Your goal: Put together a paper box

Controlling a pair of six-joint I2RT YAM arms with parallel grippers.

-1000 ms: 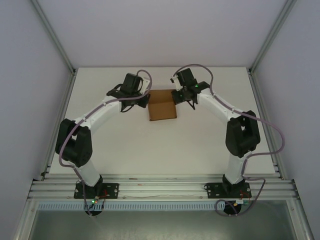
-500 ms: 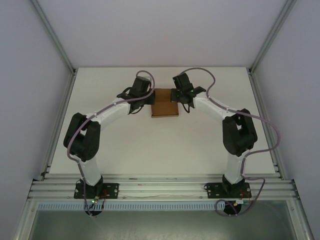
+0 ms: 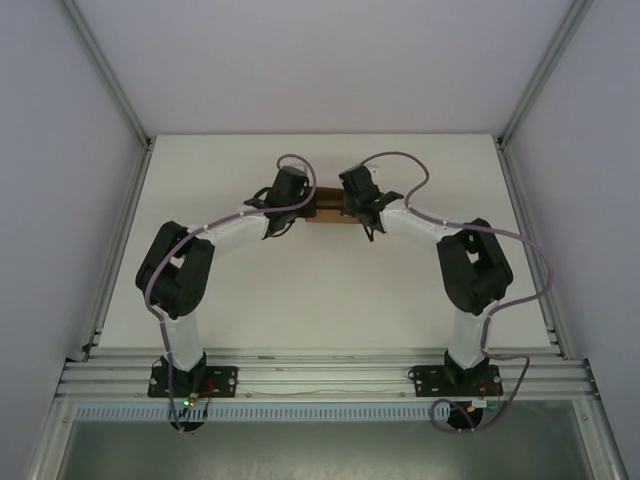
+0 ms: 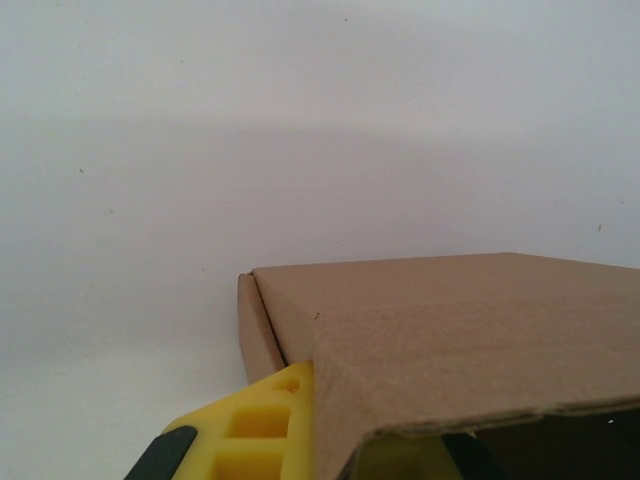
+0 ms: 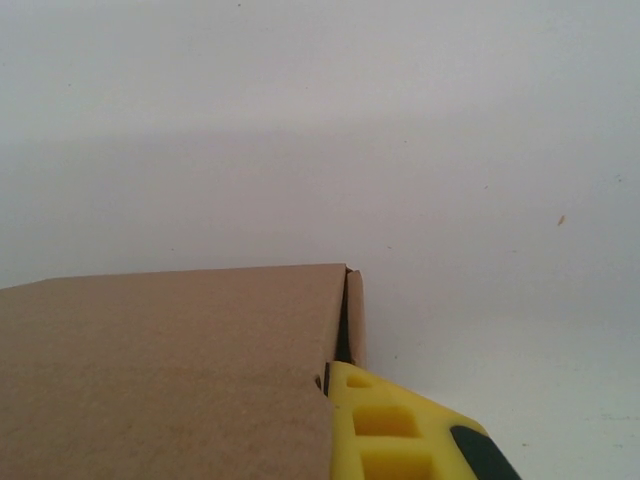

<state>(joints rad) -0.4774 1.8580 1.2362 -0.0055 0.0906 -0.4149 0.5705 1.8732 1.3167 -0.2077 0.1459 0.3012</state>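
Brown paper box (image 3: 327, 207) (plain kraft cardboard), folded, at far-centre of table (image 3: 200, 190)

The paper box (image 3: 325, 207) is over the far half of the table (image 3: 330, 300), midway between its left and right edges, with the left gripper (image 3: 304, 206) at the box's left side and the right gripper (image 3: 348, 206) at its right side.
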